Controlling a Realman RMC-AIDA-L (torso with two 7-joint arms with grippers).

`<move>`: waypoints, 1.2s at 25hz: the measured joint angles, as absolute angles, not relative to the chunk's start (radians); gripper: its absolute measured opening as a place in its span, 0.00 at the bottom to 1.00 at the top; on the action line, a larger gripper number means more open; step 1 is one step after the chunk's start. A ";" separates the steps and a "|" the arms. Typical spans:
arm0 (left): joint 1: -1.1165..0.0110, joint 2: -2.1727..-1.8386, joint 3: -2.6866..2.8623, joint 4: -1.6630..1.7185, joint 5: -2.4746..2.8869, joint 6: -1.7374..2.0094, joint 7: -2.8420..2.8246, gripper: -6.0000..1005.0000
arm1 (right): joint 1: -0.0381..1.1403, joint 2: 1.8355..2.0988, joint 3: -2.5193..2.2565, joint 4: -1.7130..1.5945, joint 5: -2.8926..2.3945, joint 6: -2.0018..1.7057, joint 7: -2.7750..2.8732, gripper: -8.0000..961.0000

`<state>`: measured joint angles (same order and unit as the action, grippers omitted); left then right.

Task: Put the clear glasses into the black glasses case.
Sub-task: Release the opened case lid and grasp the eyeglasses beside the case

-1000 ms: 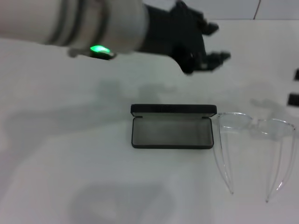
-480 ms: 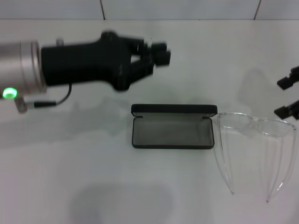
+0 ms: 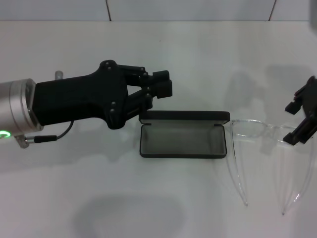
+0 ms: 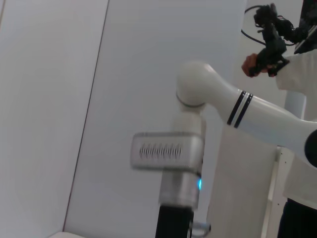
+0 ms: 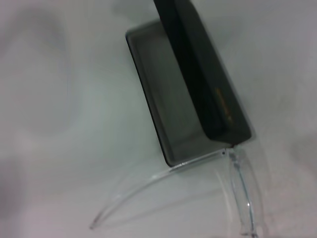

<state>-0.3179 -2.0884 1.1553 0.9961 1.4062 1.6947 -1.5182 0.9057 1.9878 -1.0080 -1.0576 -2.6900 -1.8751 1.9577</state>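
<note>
The black glasses case (image 3: 182, 140) lies open in the middle of the white table, grey lining up, its lid standing along the far side. The clear glasses (image 3: 268, 132) sit just right of it, temple arms unfolded toward the near edge. My left gripper (image 3: 162, 84) hovers over the case's far left corner, its fingers together and holding nothing. At the right edge my right gripper (image 3: 299, 118) stands open over the right lens of the glasses. The right wrist view shows the case (image 5: 184, 106) and one temple arm (image 5: 158, 179) beside it.
White table (image 3: 99, 198) with free room left of and in front of the case. The left wrist view looks away from the table at a wall, a white robot arm (image 4: 190, 148) and a person (image 4: 297, 99) standing at the side.
My left arm has swung nearer and leftward, from above the far table to the case's far left corner, its fingers coming together. My right gripper has come in from the right edge over the glasses.
</note>
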 joint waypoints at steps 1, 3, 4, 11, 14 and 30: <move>-0.318 -2.088 1.154 0.983 1.403 1.695 -1.509 0.15 | 0.909 2.001 -1.021 -1.046 -2.713 -1.852 1.955 0.90; -0.318 -2.086 1.145 0.961 1.401 1.696 -1.494 0.15 | 0.911 2.014 -1.054 -1.028 -2.728 -1.813 1.956 0.90; -0.318 -2.086 1.140 0.948 1.401 1.697 -1.486 0.15 | 0.914 2.017 -1.074 -1.015 -2.729 -1.796 1.958 0.90; -0.318 -2.085 1.128 0.887 1.401 1.700 -1.445 0.15 | 0.938 2.019 -1.094 -0.956 -2.701 -1.737 1.971 0.90; -0.320 -2.085 1.127 0.861 1.401 1.700 -1.420 0.15 | 0.941 2.018 -1.099 -0.936 -2.702 -1.714 1.973 0.89; -0.315 -2.083 1.126 0.811 1.396 1.704 -1.391 0.15 | 0.962 2.019 -1.116 -0.826 -2.716 -1.645 1.976 0.64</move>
